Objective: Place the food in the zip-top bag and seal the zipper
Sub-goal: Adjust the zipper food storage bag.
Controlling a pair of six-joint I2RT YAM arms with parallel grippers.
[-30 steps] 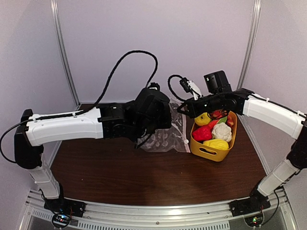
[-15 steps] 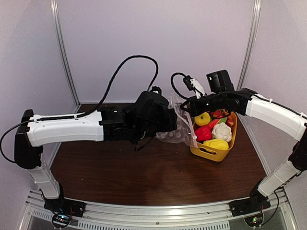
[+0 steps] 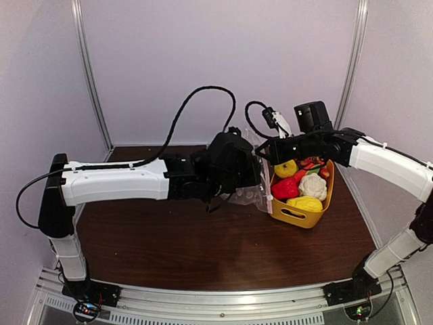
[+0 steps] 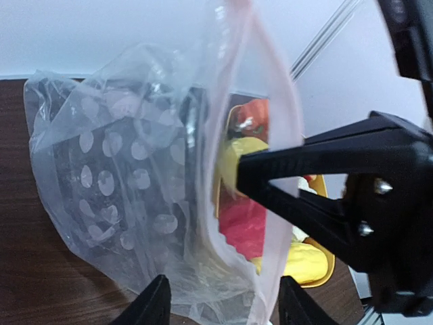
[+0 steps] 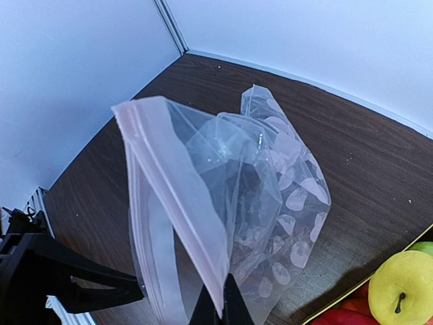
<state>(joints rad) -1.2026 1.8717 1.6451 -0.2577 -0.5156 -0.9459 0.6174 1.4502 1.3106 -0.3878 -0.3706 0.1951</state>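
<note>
The clear zip-top bag (image 5: 270, 196) hangs off the table. My right gripper (image 5: 220, 310) is shut on one edge of its mouth, where the pinkish zipper (image 5: 169, 193) strip runs. In the top view that right gripper (image 3: 262, 152) sits just left of the basket. My left gripper (image 4: 226, 308) is open, its two fingertips (image 4: 157, 303) either side of the bag's (image 4: 135, 183) lower part, without pinching it. The food is in the yellow basket (image 3: 291, 215): a yellow lemon (image 3: 285, 168), a red pepper (image 3: 284, 188) and a white cauliflower (image 3: 312, 186).
The basket stands at the right of the brown table (image 3: 169, 250), close beside the hanging bag. The left arm (image 3: 122, 183) stretches across the middle of the table. White walls close in the back and both sides.
The right gripper held the bag's edge in place beside the basket. The left arm moved to the right, and its gripper went from shut to open around the bag.
</note>
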